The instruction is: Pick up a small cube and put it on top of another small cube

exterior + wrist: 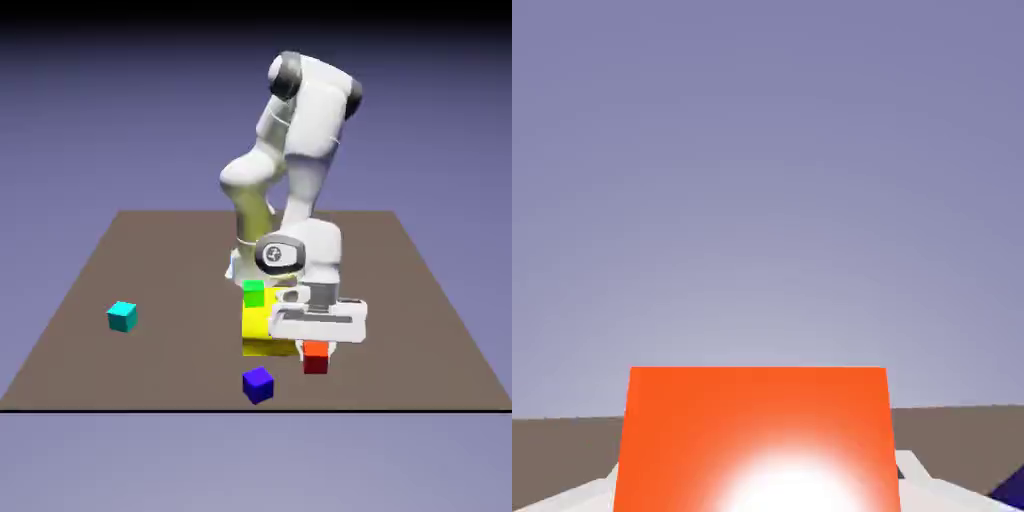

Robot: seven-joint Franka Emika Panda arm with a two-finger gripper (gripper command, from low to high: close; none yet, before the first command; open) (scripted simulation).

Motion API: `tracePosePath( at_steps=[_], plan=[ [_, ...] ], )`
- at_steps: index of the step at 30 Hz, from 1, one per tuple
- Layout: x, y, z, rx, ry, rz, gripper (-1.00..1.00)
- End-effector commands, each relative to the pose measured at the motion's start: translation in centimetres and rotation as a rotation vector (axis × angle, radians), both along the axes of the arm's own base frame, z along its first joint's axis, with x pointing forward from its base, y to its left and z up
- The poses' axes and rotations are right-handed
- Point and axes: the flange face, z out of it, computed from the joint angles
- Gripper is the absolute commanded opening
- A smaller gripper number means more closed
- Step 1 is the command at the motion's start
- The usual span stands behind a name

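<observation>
The small red cube (316,357) rests on the brown table under my hand, and my gripper (316,352) is shut on it. In the hand view the red cube (757,440) fills the lower middle, large, with a pale finger (927,480) showing beside it at the bottom edge. The small cyan cube (122,316) stands alone far off toward the exterior view's left.
A yellow block (262,325) with a green cube (253,293) on top stands right beside my hand, on its left in the exterior view. A blue cube (258,384) lies just in front of the yellow block, near the table's (100,270) front edge.
</observation>
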Motion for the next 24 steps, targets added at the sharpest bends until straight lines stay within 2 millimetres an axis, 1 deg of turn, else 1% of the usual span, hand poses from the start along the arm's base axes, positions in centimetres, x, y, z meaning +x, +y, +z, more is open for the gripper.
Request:
tracePosePath(
  at_steps=[1, 4, 7, 10, 14, 17, 19, 20, 24],
  plan=[
    [-0.1, -2.3, 0.3, -0.005, -0.004, -0.071, -1.0],
    [-1.2, -9.0, 1.3, -0.012, -0.015, -0.285, -1.0],
    [-3.4, -15.3, 2.1, -0.011, -0.024, -0.5, -1.0],
    [-6.5, -21.0, 2.7, -0.004, -0.03, -0.716, -1.0],
    [-11.8, -27.5, 3.1, 0.016, -0.033, -1.005, -1.0],
    [-16.6, -31.2, 3.2, 0.04, -0.031, -1.222, -1.0],
    [-20.0, -33.2, 3.0, 0.061, -0.027, -1.366, -1.0],
    [-21.4, -33.9, 2.9, 0.07, -0.025, -1.425, -1.0],
    [-21.3, -34.5, 2.5, 0.054, -0.041, -1.423, -1.0]
  ],
)
